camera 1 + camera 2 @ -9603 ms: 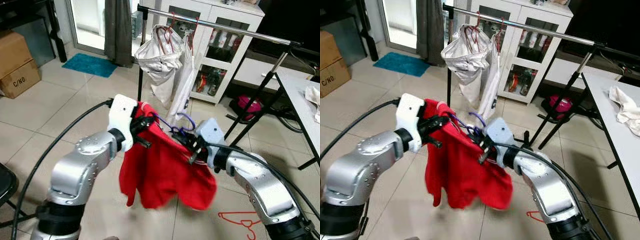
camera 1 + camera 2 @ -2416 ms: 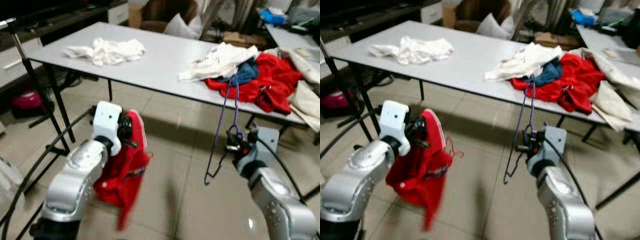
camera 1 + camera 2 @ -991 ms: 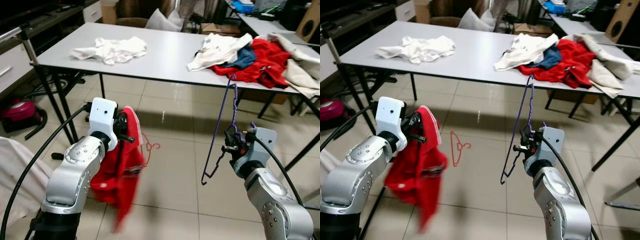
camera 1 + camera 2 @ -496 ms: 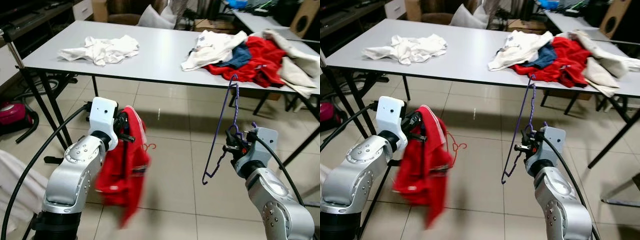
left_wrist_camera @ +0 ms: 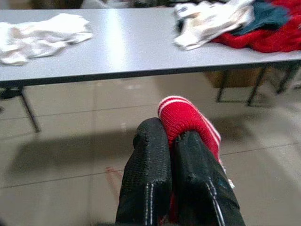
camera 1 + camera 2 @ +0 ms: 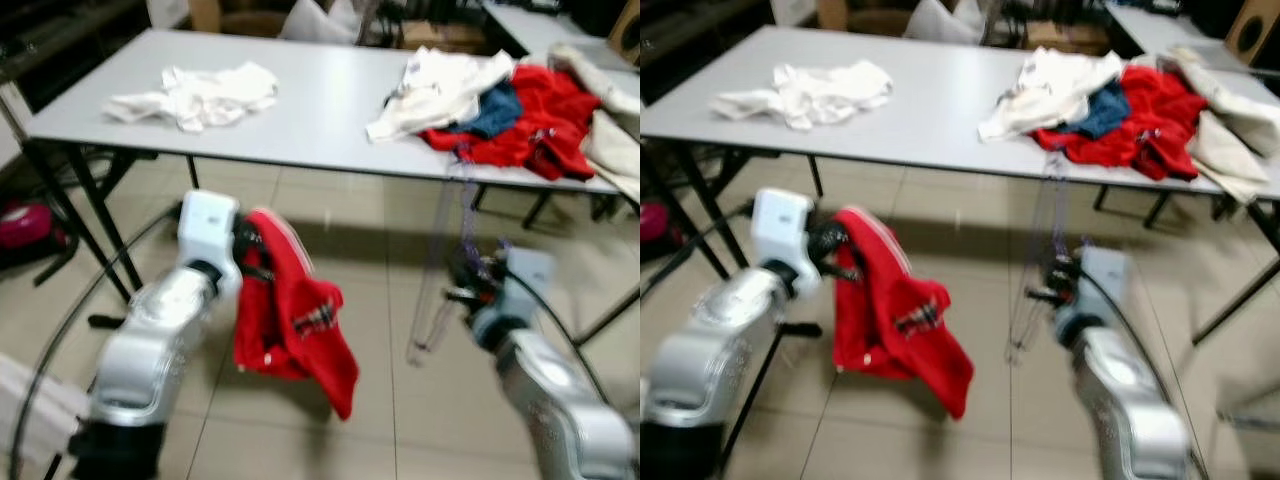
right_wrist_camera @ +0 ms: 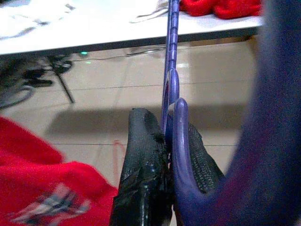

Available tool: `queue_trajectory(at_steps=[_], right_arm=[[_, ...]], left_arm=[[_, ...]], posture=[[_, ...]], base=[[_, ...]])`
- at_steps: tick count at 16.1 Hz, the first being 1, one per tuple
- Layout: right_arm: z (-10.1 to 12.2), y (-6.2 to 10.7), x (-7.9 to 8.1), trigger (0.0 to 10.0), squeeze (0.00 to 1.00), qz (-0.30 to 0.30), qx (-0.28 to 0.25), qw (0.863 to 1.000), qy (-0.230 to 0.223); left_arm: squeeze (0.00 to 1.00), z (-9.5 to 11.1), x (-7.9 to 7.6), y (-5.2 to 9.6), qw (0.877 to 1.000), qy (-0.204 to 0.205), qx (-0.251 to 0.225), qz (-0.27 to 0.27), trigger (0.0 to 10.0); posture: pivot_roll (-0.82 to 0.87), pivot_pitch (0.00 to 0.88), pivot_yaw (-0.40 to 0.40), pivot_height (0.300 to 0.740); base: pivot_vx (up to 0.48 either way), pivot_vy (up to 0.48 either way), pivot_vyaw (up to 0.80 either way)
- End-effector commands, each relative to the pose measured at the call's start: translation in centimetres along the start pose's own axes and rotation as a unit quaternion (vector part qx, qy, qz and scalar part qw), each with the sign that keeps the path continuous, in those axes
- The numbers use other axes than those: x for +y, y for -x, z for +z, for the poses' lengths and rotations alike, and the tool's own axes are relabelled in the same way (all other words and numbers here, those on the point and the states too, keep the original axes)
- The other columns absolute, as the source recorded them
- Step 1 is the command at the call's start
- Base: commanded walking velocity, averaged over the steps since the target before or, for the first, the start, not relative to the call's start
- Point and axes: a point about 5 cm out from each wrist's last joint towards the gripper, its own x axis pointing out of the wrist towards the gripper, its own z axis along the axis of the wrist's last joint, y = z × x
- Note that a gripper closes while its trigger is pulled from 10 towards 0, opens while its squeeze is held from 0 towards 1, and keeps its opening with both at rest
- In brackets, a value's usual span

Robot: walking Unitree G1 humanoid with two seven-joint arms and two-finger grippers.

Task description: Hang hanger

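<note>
Right now you are mid-carry, with garment and hanger apart, so the step in hand looks like putting the garment down and hanging the bare hanger. Your left hand (image 5: 171, 188) is closed on the red garment (image 6: 295, 320), which dangles above the tiled floor (image 6: 380, 410) on the near left. Your right hand (image 7: 162, 155) is clamped on the purple hanger (image 7: 170, 70), held upright on the near right, just this side of the bench (image 6: 320, 110).

Next, I judge you need to keep the 2 hands apart, lay the garment on the bench and hang the empty hanger; the eye views are blurred, so steady up first.

No containers are in play. On the far bench lie 1 white cloth (image 6: 200, 90) at left and a mixed pile of clothes (image 6: 500, 100) at right.
</note>
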Motion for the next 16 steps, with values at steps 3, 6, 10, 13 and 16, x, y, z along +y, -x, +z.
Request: queue_trajectory(at_steps=[3,6,10,13,16], right_arm=[[0.41,-0.13,0.87,10.0,0.00,0.022,-0.005,1.000,0.004],[0.35,-0.28,1.02,10.0,0.00,0.024,-0.008,1.000,-0.006],[0.53,-0.43,0.82,10.0,0.00,0.020,-0.011,1.000,-0.006],[0.58,-0.52,0.88,10.0,0.00,0.023,-0.012,1.000,-0.004],[0.58,-0.55,0.88,10.0,0.00,0.024,-0.013,1.000,-0.004]], left_arm=[[0.00,0.81,0.67,0.27,1.000,-0.009,-0.017,0.011,10.0],[0.00,0.83,0.79,0.23,1.000,-0.010,-0.017,0.011,10.0],[0.00,1.00,0.83,0.23,1.000,-0.011,-0.020,0.012,10.0],[0.00,1.01,0.78,0.24,1.000,-0.012,-0.022,0.012,10.0],[0.00,1.08,0.79,0.19,1.000,-0.011,-0.023,0.011,10.0]], posture=[[-0.10,0.000,-0.036,0.740],[-0.10,0.000,-0.037,0.740],[-0.10,0.000,-0.039,0.740],[-0.09,0.000,-0.040,0.740],[-0.10,0.000,-0.038,0.740]], base=[[0.310,0.000,0.32],[0.305,0.000,0.00],[0.303,0.000,0.00],[0.301,0.000,0.00],[0.300,0.000,0.00]])
